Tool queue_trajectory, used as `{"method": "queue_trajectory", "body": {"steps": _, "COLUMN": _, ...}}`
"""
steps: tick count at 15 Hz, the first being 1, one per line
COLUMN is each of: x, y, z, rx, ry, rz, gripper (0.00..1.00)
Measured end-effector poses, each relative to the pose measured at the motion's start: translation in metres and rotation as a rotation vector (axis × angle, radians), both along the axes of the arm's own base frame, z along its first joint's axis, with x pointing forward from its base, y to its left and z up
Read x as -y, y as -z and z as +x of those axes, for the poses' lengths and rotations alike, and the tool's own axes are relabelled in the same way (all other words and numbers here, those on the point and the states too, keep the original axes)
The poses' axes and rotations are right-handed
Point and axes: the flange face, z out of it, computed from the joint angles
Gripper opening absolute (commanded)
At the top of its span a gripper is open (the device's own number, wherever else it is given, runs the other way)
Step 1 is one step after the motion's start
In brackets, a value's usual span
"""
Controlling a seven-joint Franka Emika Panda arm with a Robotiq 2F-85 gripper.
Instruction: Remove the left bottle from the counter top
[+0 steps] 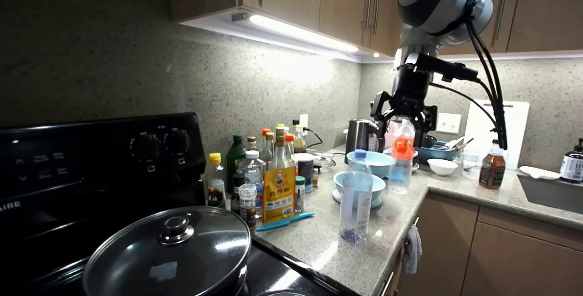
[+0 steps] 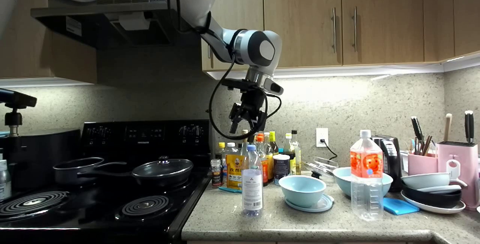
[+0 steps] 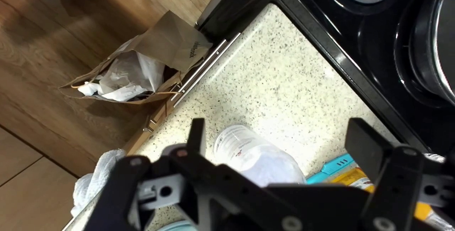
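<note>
The left bottle (image 2: 252,191), translucent with a blue cap and a white label, stands upright on the speckled counter top (image 2: 213,217). It shows in both exterior views, as the clear bottle (image 1: 356,207) near the stove. My gripper (image 2: 242,133) hangs in the air with its fingertips higher than the cap. In an exterior view the gripper (image 1: 399,143) appears off to the right of the cap. Looking down in the wrist view, the bottle (image 3: 249,149) lies between the wide-apart fingers, touched by neither; its cap is hidden behind the gripper body. The jaws are open and hold nothing.
Light blue bowls (image 2: 302,191) and a large orange-labelled bottle (image 2: 366,184) stand to the right. Behind is a cluster of condiment bottles and a yellow packet (image 1: 278,193), with a turquoise knife (image 1: 285,221) beside it. The black stove (image 2: 93,217) adjoins the counter.
</note>
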Motion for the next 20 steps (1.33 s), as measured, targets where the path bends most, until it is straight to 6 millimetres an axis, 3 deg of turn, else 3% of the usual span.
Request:
{"method": "queue_trajectory", "body": {"steps": 7, "x": 0.002, "y": 0.004, "z": -0.003, "rx": -0.044, "ry": -0.029, "rz": -0.046, "gripper": 1.00}}
{"method": "queue_trajectory", "body": {"steps": 11, "x": 0.019, "y": 0.002, "z": 0.010, "rx": 0.027, "ry": -0.069, "rz": -0.166, "gripper": 1.00}}
{"method": "queue_trajectory", "body": {"steps": 17, "x": 0.020, "y": 0.004, "z": 0.012, "rx": 0.042, "ry": -0.079, "rz": -0.164, "gripper": 1.00}}
{"method": "queue_trajectory", "body": {"steps": 20, "x": 0.030, "y": 0.005, "z": 0.020, "rx": 0.105, "ry": -0.156, "rz": -0.169, "gripper": 1.00}}
